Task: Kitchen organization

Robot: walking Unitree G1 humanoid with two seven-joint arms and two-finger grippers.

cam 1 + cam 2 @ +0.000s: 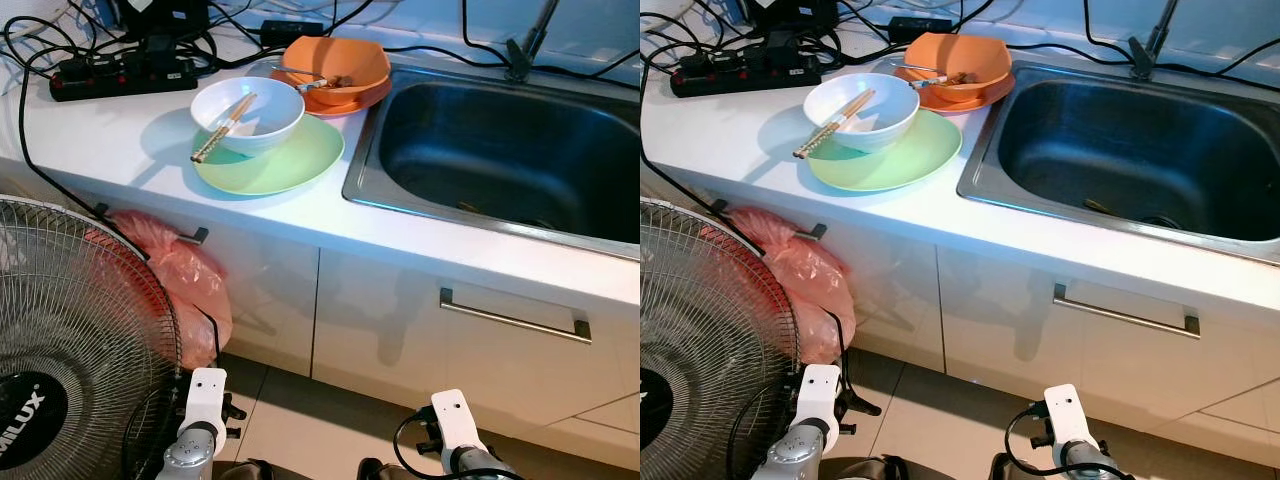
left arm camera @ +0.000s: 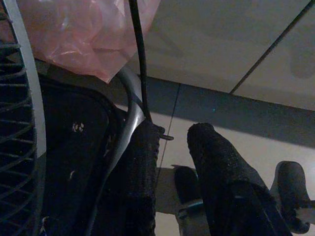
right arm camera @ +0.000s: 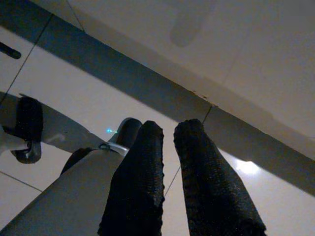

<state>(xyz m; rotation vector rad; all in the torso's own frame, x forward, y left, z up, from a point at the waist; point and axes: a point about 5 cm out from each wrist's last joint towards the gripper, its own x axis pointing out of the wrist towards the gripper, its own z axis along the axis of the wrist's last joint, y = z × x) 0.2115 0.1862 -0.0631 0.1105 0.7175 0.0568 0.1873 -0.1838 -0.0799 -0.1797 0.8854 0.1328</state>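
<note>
Left eye view: white counter [image 1: 120, 140] is running across the upper frame. White bowl [image 1: 248, 114] is sitting on green plate [image 1: 290, 160], upper centre, with chopsticks [image 1: 222, 130] leaning out over the bowl's rim. Orange bowl [image 1: 335, 62] is resting on an orange plate [image 1: 350, 102] just behind, with a utensil lying in it, too small to identify. Steel sink [image 1: 500, 150] is occupying the upper right, touching neither stack. Power strip [image 1: 122, 75] is lying in the upper left among black cables. Pink bag [image 1: 175, 280] is hanging below the counter at left, beside the fan [image 1: 70, 340] in the lower left corner. Both arms are hanging low at the bottom edge, in front of the cabinet [image 1: 400, 320].

Right eye view: same layout; drawer handle [image 1: 1125, 312] is showing at centre right.

Left wrist view: left gripper [image 2: 172, 147] is pointing at the floor beside the fan base, fingers slightly apart, pinching nothing. Pink bag is filling the upper left.

Right wrist view: right gripper [image 3: 169, 142] is hanging over floor tile [image 3: 98, 108], fingers a narrow gap apart, holding nothing.
</note>
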